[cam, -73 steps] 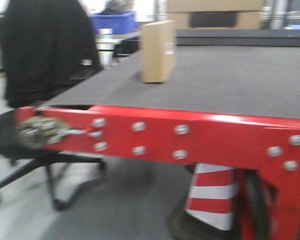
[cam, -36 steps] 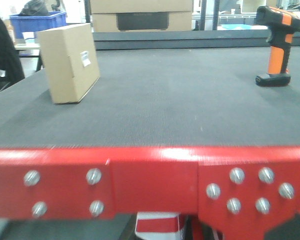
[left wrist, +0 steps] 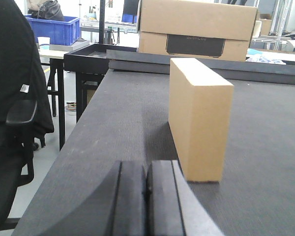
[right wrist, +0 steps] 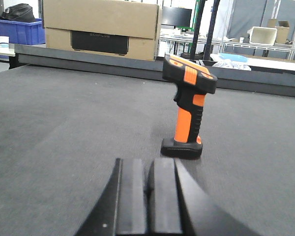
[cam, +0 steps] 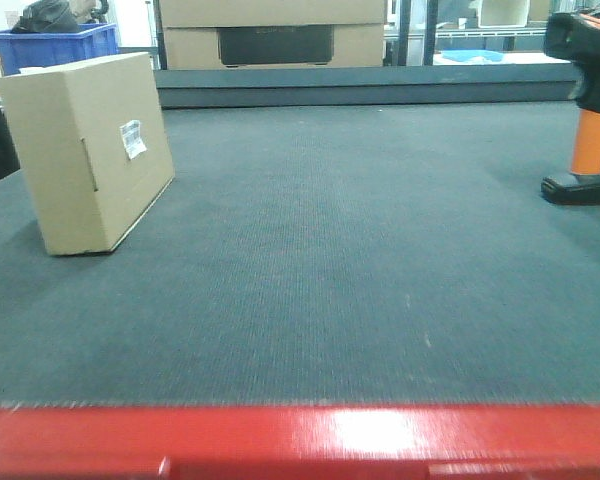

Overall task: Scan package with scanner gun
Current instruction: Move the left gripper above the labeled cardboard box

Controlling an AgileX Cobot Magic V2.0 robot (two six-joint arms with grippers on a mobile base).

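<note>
A brown cardboard package (cam: 85, 150) with a small white label stands upright at the left of the dark table mat (cam: 340, 260); it also shows in the left wrist view (left wrist: 200, 118). An orange and black scanner gun (cam: 590, 110) stands upright on its base at the right edge; it also shows in the right wrist view (right wrist: 188, 105). My left gripper (left wrist: 147, 169) is shut and empty, just short of the package and to its left. My right gripper (right wrist: 150, 169) is shut and empty, short of the scanner's base. Neither gripper shows in the front view.
The table's red metal front edge (cam: 300, 440) runs along the bottom. A large cardboard box (cam: 270, 30) stands behind the table's far edge. A blue bin (cam: 55, 45) is at the back left. An office chair with a black jacket (left wrist: 12, 93) stands left of the table.
The front view has swung right and forward: most of the chair and red frame has dropped out of view, the package now sits at the left and the scanner at the right edge.
</note>
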